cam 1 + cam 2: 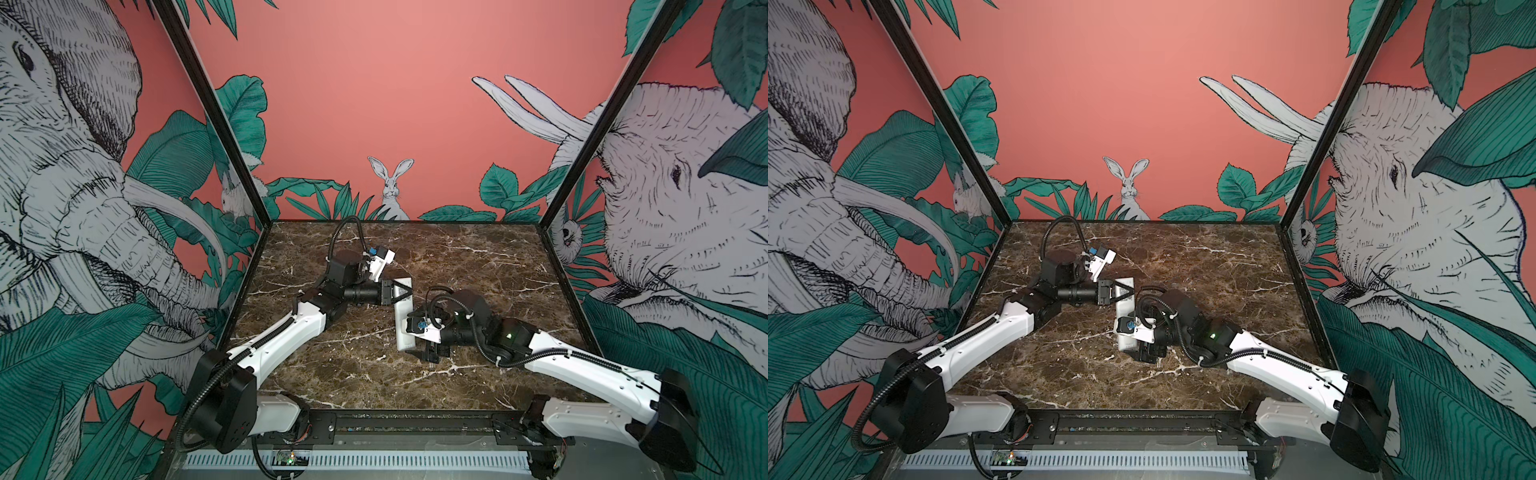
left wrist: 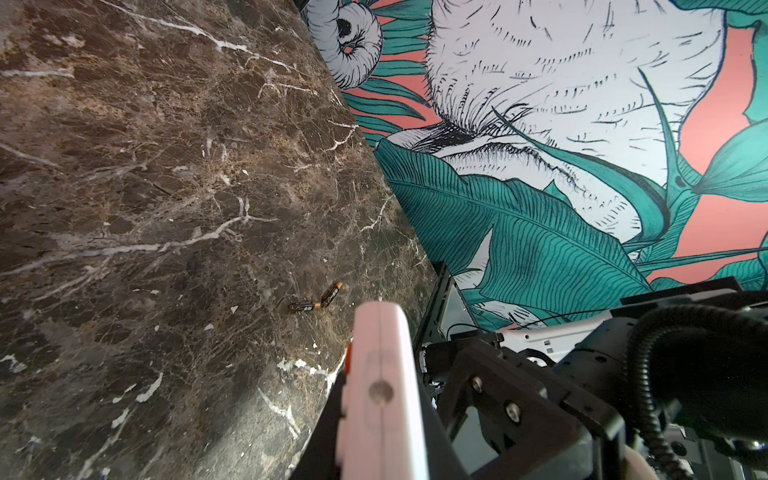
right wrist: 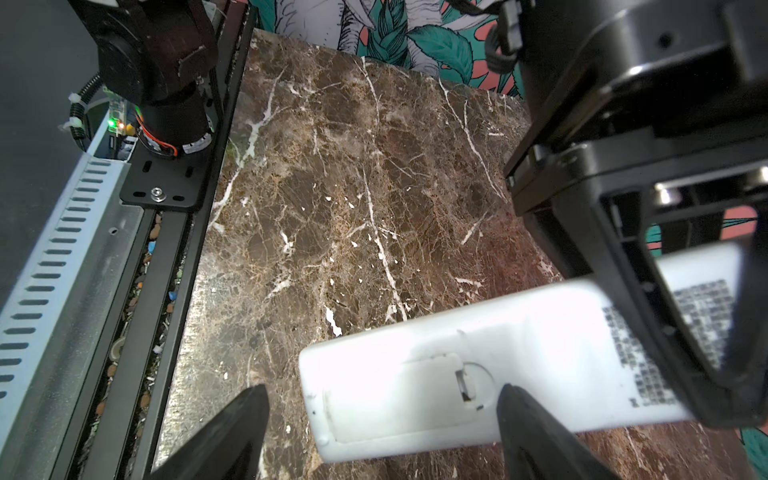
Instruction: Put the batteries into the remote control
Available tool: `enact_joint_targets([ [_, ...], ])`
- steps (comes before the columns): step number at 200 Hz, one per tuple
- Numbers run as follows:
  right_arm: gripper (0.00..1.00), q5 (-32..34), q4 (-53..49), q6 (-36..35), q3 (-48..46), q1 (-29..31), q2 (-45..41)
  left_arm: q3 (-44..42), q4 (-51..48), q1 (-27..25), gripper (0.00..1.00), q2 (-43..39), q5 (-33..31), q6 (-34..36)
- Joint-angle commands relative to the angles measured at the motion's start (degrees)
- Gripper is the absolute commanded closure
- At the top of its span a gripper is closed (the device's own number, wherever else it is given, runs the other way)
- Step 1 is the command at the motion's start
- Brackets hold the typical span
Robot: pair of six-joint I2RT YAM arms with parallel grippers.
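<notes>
The table (image 1: 353,374) is filling the lower middle of both top views. At its centre your remote (image 1: 402,328) is running from far to near, showing its plain back. Your left claw (image 1: 407,292) is clamping the far end. Your right claw (image 3: 382,388) is standing wide, straddling the near end by the cover (image 3: 399,399). The batteries (image 2: 304,307) are lying on the table, tips almost touching, apart from the remote.

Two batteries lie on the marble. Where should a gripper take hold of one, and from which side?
Take either battery at mid-barrel, straight from above, jaws across its slim width. It lies flat on the marble, one end almost touching the other battery in a V, so the middle probably leaves most room.
</notes>
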Motion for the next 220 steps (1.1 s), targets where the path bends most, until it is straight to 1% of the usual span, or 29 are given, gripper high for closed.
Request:
enact_joint_targets([
  [1, 0.12, 1.57, 1.08, -1.39, 1.44, 0.92, 0.55, -0.79, 2.66, 0.24, 1.00, -2.37, 1.43, -1.09],
  [108, 0.13, 1.58, 0.72, -2.28, 1.39, 2.42, 1.37, -1.07, 3.14, 0.10, 1.00, -2.60, 1.22, -1.72],
  [220, 0.14, 4.38, 0.02, -3.33, 1.74, 3.47, 2.82, -1.40, 3.87, 0.10, 1.00, -2.95, 1.44, -2.46],
])
